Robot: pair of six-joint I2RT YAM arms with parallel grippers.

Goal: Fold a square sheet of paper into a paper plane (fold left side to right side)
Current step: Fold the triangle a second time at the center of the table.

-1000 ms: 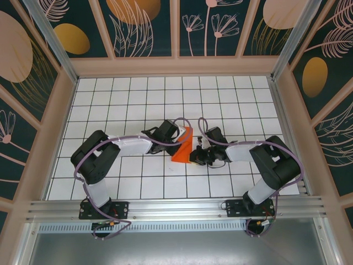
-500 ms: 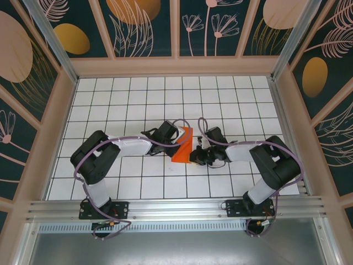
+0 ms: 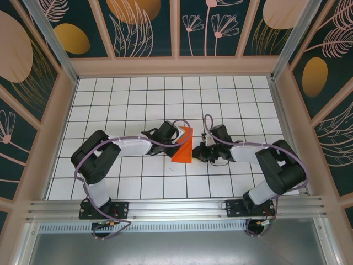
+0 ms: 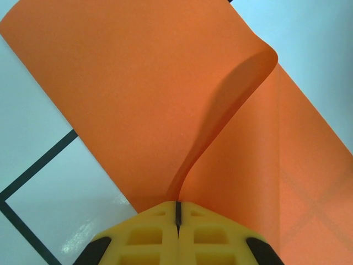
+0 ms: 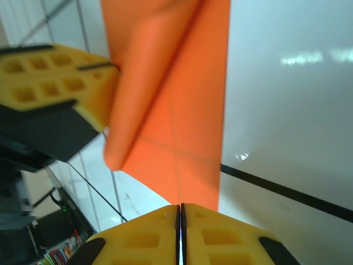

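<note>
The square sheet of paper [image 3: 183, 148] is bright orange and lies partly folded near the table's middle, between both arms. My left gripper [image 3: 177, 137] is shut on its left edge. In the left wrist view the yellow fingers [image 4: 149, 232] pinch the paper [image 4: 138, 99], and a flap curls up and over to the right. My right gripper [image 3: 197, 153] is slightly open at the sheet's right side. In the right wrist view its tips [image 5: 180, 211] meet the near corner of the paper [image 5: 187, 127]; I cannot tell whether they pinch it. The left fingers [image 5: 55, 83] show beyond the raised flap.
The white grid-tiled table [image 3: 138, 99] is ringed by a pink frame and patterned walls [image 3: 176, 66]. Both arm bases sit on the rail at the near edge [image 3: 176, 210]. Cables loop over each forearm.
My right gripper has moved a little up and to the right, away from the sheet's right edge. The left gripper has kept its hold, and the raised flap looks about the same from above.
</note>
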